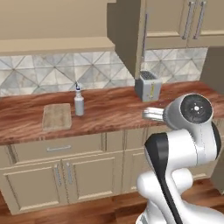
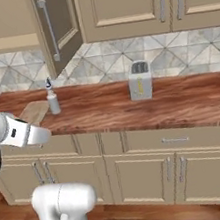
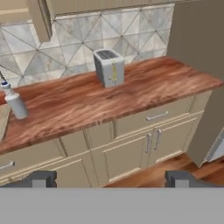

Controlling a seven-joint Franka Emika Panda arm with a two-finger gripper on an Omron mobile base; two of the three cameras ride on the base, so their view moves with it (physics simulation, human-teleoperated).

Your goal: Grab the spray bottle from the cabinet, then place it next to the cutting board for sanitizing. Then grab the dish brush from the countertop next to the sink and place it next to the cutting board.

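Note:
The spray bottle stands upright on the reddish-brown countertop, just right of the cutting board. Bottle and board also sit at the counter's left end in the right base view. Above them the cabinet is open, its door swung outward. In the hand view my gripper is open and holds nothing. It hangs in front of the counter, well back from the bottle at the far left. The dish brush and the sink are out of view.
A silver toaster stands on the counter right of the open door. Closed wall cupboards hang above it, and drawers and low cupboards sit under the counter. A tall dark panel closes off the counter's right end.

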